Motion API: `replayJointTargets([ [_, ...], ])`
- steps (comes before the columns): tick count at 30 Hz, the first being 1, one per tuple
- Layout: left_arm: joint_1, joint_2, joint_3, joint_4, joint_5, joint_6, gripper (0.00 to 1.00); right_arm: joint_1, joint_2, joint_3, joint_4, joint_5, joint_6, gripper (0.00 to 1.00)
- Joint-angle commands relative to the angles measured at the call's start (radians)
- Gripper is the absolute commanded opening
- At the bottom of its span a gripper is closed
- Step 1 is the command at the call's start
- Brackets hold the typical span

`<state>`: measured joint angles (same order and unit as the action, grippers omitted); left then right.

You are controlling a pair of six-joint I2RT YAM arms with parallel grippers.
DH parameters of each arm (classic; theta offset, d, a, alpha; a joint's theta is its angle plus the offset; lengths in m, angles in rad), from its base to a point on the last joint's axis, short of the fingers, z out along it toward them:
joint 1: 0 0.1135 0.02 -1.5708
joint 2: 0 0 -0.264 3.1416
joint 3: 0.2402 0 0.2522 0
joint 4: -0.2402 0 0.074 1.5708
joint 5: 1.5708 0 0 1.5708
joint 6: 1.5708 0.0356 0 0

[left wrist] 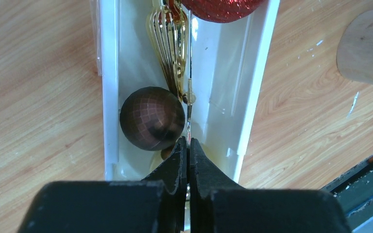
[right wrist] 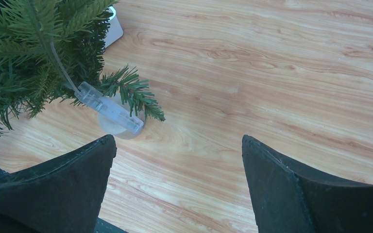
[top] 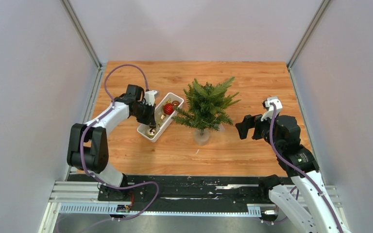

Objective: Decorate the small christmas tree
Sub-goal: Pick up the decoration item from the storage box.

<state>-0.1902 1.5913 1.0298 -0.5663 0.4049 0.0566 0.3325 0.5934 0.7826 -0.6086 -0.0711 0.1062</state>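
Observation:
The small christmas tree [top: 206, 104] stands upright in its clear round base [top: 202, 137] at mid-table. Left of it lies a white tray [top: 151, 138] holding a red glitter ball [left wrist: 221, 7], a gold drop ornament [left wrist: 167, 34] and a dark brown ball [left wrist: 152, 118]. My left gripper [left wrist: 188, 141] is down in the tray's near end [top: 151, 124], shut on the thin hanging thread of the gold drop ornament. My right gripper [top: 240, 127] is open and empty, just right of the tree; the tree [right wrist: 29, 48] and its base [right wrist: 121, 126] show ahead of the gripper [right wrist: 178, 141].
Grey walls enclose the wooden table on three sides. A black rail runs along the near edge [top: 199, 187]. A beige rounded object [left wrist: 366, 48] shows blurred right of the tray in the left wrist view. The tray's corner [right wrist: 114, 26] lies behind the tree.

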Motion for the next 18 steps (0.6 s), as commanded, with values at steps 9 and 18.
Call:
replayJointTargets([
  [9,0.003,-0.265,0.102,-0.120,0.077,0.180,0.00,-0.002,-0.007,0.031,0.031,0.004,-0.013,1.00],
  [18,0.003,-0.384,0.311,-0.336,0.115,0.334,0.00,-0.002,0.002,0.180,-0.046,0.036,-0.055,1.00],
])
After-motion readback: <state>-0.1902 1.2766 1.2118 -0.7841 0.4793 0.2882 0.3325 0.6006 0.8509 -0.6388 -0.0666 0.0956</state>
